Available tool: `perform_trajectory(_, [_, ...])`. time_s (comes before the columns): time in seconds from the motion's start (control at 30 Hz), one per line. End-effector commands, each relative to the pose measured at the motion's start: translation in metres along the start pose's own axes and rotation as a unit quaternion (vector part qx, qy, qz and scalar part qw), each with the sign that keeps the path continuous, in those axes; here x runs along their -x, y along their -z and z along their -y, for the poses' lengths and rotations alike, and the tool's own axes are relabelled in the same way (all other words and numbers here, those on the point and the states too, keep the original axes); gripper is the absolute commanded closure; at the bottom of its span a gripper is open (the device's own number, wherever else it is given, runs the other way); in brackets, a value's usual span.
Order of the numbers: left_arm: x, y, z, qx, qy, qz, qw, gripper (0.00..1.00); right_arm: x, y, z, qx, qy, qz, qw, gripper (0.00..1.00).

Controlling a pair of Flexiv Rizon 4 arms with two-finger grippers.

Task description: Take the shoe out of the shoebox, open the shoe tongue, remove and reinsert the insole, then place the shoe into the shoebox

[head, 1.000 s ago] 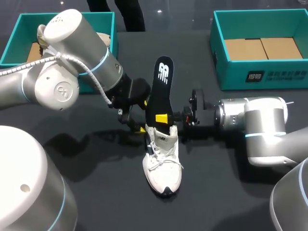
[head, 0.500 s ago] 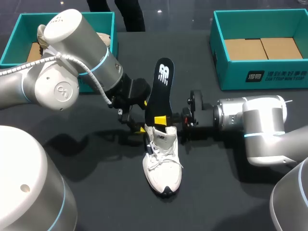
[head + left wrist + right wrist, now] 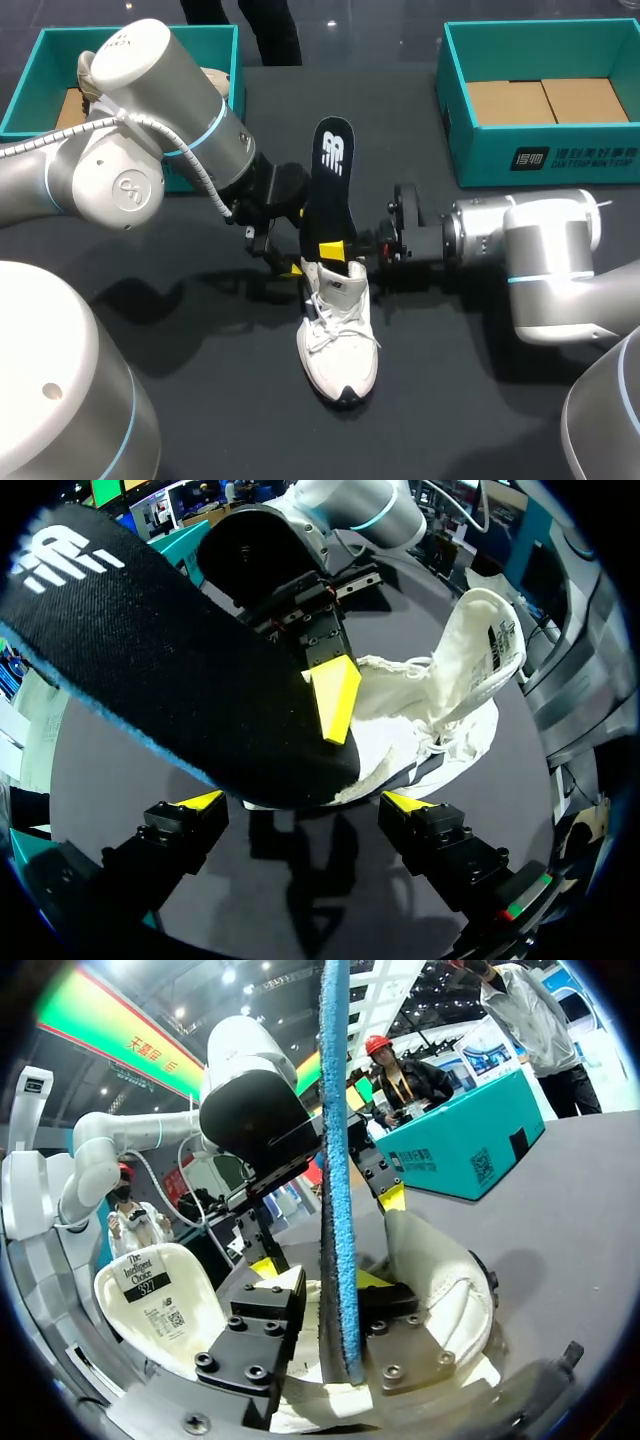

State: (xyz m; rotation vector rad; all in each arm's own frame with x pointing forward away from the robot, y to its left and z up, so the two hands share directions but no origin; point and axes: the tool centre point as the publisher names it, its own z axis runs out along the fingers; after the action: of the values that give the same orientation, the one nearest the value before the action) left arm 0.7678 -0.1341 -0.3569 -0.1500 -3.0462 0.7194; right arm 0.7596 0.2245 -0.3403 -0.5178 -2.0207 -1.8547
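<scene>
Leaning over now: the insole [image 3: 325,190] tips its logo end towards my left arm's side, and the right hand [image 3: 340,248] edges the same way with it. That right hand is clamped on the insole low down, one yellow finger [image 3: 335,247] flat on its black face. The right wrist view shows the blue-edged sole pinched edge-on between the fingers.

The white sneaker [image 3: 338,340] sits on the dark table [image 3: 480,400], toe pointing at the near edge and heel at the hands. The left hand [image 3: 300,805] is spread wide, its fingers either side of the heel. I can't see it gripping.

What matters is the angle. The insole stands nearly upright, its lower end right at the shoe's mouth, while the sneaker's long axis lies flat, running away from that mouth to the toe. To my eye, going back in means laying the insole down along that line. The right arm has it, and the teal shoebox [image 3: 560,160] waits behind on that side.
</scene>
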Motion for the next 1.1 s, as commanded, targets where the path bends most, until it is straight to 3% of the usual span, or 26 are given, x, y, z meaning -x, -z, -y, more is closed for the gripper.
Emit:
perform_trajectory(0.03, [0.0, -0.001, 0.0, 0.0, 0.0, 0.001, 1.0, 0.0, -0.003, 0.0, -0.005, -0.006, 0.005, 0.004, 1.0, 0.69])
perform_trajectory(0.77, [0.0, -0.001, 0.0, 0.0, 0.0, 0.001, 1.0, 0.0, 0.006, -0.001, -0.033, -0.012, 0.031, -0.009, 0.999, 0.71])
perform_trajectory(0.83, [0.0, -0.001, 0.0, 0.0, 0.0, 0.001, 1.0, 0.0, 0.007, -0.001, -0.034, -0.01, 0.029, -0.01, 0.999, 0.76])
perform_trajectory(0.93, [0.0, -0.001, 0.0, 0.0, 0.0, 0.001, 1.0, 0.0, 0.008, -0.001, -0.034, -0.008, 0.027, -0.011, 1.0, 1.0])
perform_trajectory(1.1, [0.0, -0.001, 0.0, 0.0, 0.0, 0.001, 1.0, 0.0, 0.007, -0.002, -0.03, -0.016, 0.013, -0.005, 1.0, 1.0])
